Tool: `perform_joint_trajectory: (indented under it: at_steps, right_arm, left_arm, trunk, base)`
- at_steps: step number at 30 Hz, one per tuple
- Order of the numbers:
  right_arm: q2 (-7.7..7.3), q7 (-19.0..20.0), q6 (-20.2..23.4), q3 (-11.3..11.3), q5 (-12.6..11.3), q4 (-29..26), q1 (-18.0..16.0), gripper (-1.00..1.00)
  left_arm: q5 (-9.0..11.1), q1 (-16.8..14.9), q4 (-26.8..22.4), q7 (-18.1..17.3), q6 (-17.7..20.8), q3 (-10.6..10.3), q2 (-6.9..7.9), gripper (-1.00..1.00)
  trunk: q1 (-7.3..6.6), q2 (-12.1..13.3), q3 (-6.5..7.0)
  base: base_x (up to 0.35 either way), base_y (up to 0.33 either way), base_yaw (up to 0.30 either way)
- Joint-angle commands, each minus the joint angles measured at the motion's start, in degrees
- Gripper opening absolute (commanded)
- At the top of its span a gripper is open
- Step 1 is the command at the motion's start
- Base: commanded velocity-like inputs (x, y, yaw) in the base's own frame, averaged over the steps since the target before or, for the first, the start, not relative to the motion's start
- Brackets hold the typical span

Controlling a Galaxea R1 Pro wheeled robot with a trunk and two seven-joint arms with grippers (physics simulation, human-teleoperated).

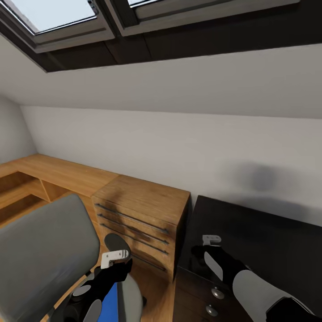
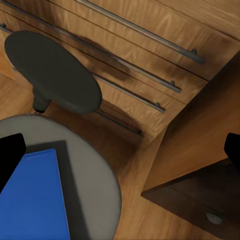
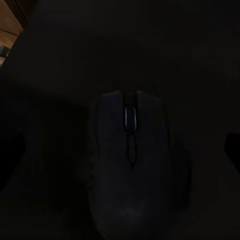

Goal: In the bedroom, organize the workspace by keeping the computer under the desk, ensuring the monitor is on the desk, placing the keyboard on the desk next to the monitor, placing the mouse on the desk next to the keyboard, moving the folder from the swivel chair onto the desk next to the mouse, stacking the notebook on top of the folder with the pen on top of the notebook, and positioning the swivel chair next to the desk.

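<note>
Hovering over the desk (image 1: 268, 241), right jaws (image 3: 120, 150) spread wide, mouse (image 3: 132, 165) centred between them, ungripped. Left jaws (image 2: 120, 150) open, empty; folder (image 2: 35, 200) on the chair (image 2: 95, 175) under one finger.

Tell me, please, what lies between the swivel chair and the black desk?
In the head view, a light wooden cabinet with bar-handled drawers stands between the swivel chair and the desk, with wood floor below.

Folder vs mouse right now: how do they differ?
The folder is flat, bright blue and rectangular; the mouse is black and rounded. The folder lies on the swivel chair seat; the mouse sits on the black desk. Neither is gripped by a claw.
</note>
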Motion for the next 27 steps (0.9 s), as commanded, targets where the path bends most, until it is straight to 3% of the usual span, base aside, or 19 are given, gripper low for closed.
perform_joint_trajectory:
  at_steps: [1, 22, 27]
  right_arm:
    - [-0.06, -0.46, 0.25, 0.48, -0.58, -0.11, -0.05, 1.0]
    - [-0.35, -0.54, 0.32, 0.4, -0.83, -0.05, -0.05, 1.0]
    - [-0.77, -0.54, 0.32, 0.39, -0.88, 0.0, -0.15, 1.0]
  left_arm:
    - [0.6, -0.05, -0.07, 0.53, 0.16, -0.06, 0.01, 1.0]
    - [0.6, -0.05, -0.08, 0.53, 0.17, -0.05, -0.01, 1.0]
    - [0.6, -0.05, -0.06, 0.53, 0.16, -0.07, -0.06, 1.0]
  trunk:
    - [0.23, -0.47, -0.26]
    - [4.84, -8.89, -4.03]
    - [4.84, -8.89, -4.03]
  base:
    - [0.0, 0.0, 0.0]
    - [0.0, 0.0, 0.0]
    - [0.0, 0.0, 0.0]
